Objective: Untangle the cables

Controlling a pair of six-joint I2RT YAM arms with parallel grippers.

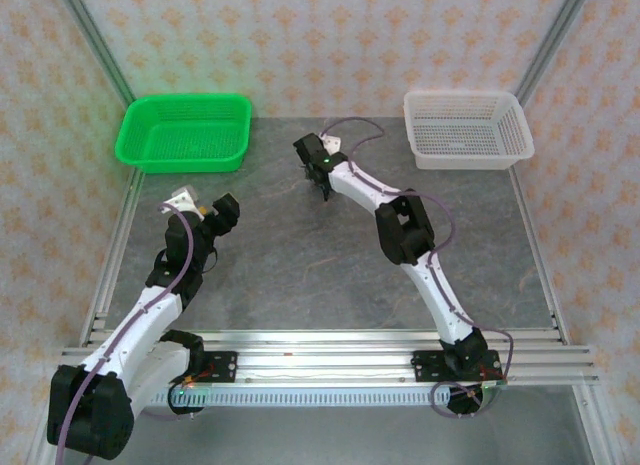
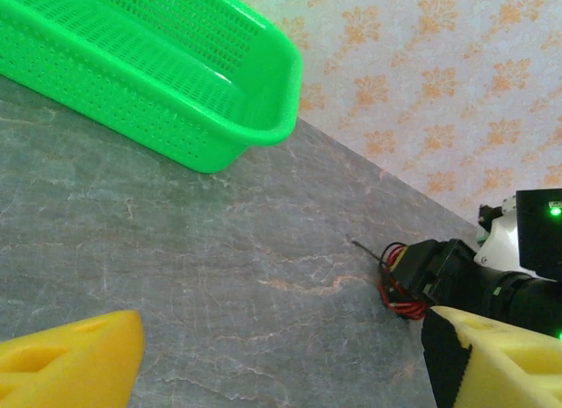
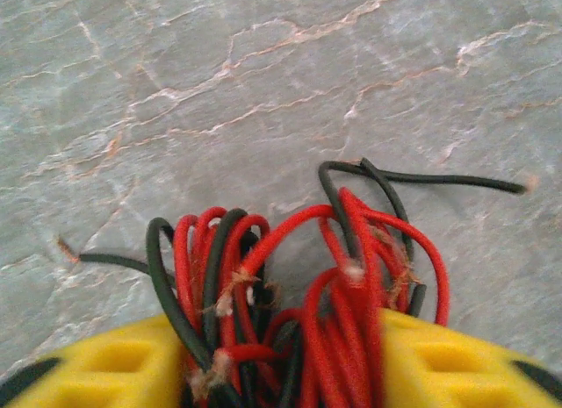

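The cables [image 3: 290, 276] are a tangled bundle of thin red and black wires lying on the grey table. My right gripper [image 3: 281, 360] is down over them, and its yellow fingers [image 3: 105, 368] are on both sides of the bundle, closing but not yet shut on it. Two black ends stray out to the left and upper right. The left wrist view has the same bundle [image 2: 397, 294] under the right gripper [image 2: 435, 272]. My left gripper [image 2: 281, 368] is open with nothing in it, hovering over bare table well to the left of the cables. Overhead, the right gripper [image 1: 322, 180] is at mid table and the left gripper [image 1: 222, 213] is nearer the left side.
A green basket [image 1: 185, 132] stands at the back left and a white basket [image 1: 466, 128] at the back right. The green basket [image 2: 176, 75] lies ahead of the left gripper. Metal rails edge the table.
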